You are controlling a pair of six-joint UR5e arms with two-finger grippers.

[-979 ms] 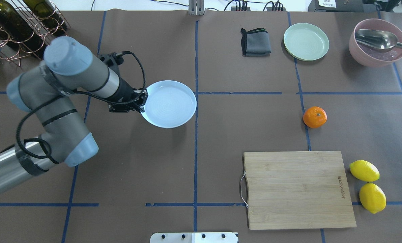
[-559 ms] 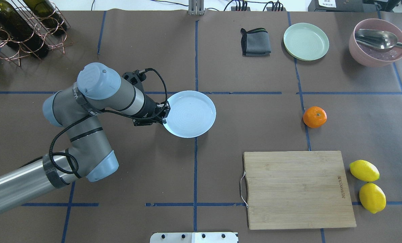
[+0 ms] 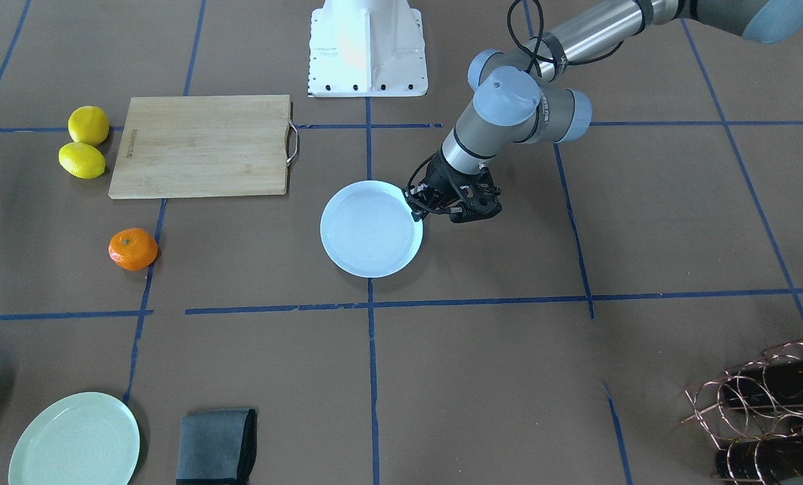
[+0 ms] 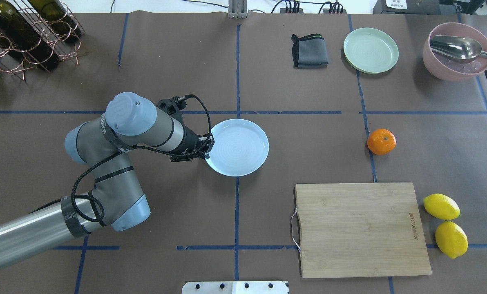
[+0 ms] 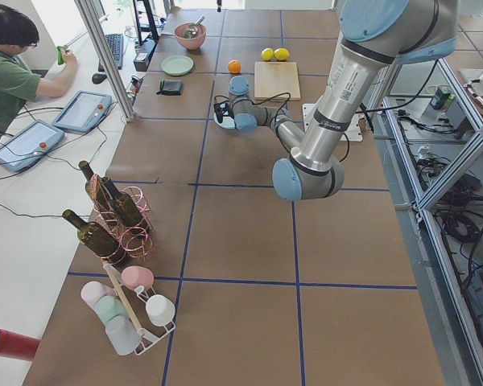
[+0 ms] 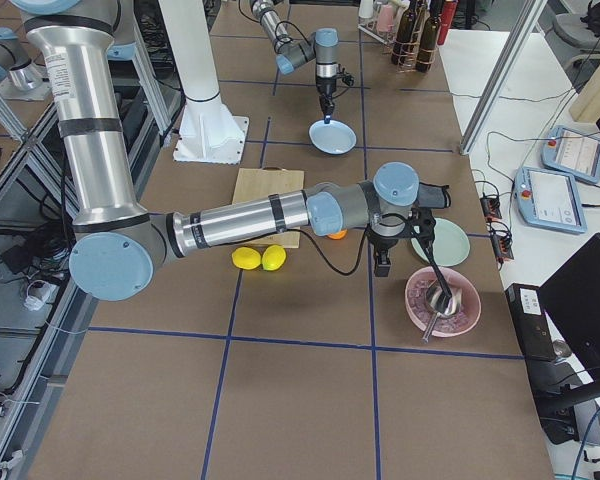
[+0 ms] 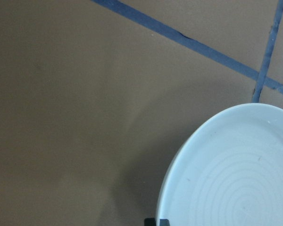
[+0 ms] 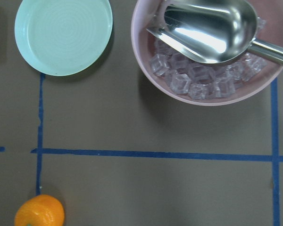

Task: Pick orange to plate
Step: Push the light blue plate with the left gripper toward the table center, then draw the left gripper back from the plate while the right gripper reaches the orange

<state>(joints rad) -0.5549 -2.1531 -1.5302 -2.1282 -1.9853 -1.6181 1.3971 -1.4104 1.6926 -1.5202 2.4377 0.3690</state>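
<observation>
Counted one orange (image 4: 381, 141) and two lemons (image 4: 441, 206). Logged two plates: one pale blue plate (image 4: 239, 149), one pale green plate (image 4: 371, 50). Found one wooden cutting board (image 4: 362, 228), one folded grey cloth (image 4: 309, 51), one pink bowl (image 4: 452, 75) and one metal scoop (image 4: 460, 47). Noted two robot arms: left arm (image 4: 104, 179), right arm (image 6: 240, 215). Could not settle the number of ice cubes (image 8: 188, 75), nor of dark bottles (image 4: 10, 34) in the wire rack (image 4: 63, 45).

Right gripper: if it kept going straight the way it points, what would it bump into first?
Probably bare table, by the blue tape line between the pink bowl and the orange. The right gripper points down; the exact spot is unsure.
</observation>
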